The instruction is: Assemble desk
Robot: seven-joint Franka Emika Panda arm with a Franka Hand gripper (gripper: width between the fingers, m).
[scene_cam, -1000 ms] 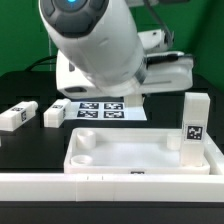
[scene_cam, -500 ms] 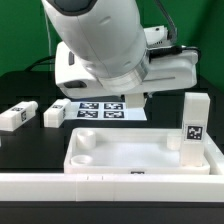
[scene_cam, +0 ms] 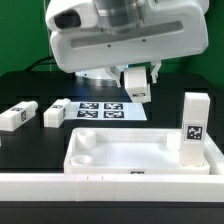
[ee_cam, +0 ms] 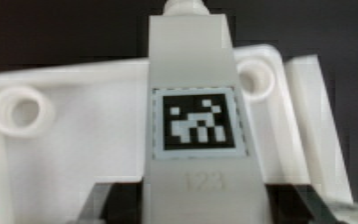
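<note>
desk top (scene_cam: 135, 150) x1 | leg (scene_cam: 195, 125) x4, one half hidden, probably | marker board (scene_cam: 100, 108) x1

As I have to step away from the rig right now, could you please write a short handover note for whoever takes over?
Hand: shut on the held leg, in the air.
Parts: the upright leg stands at the desk top's corner on the exterior view's right; outer loose leg and inner loose leg lie on the table at the exterior view's left.
Done: one leg stood up, one picked up.
Left: fit the held leg into a free socket, then both loose legs.
</note>
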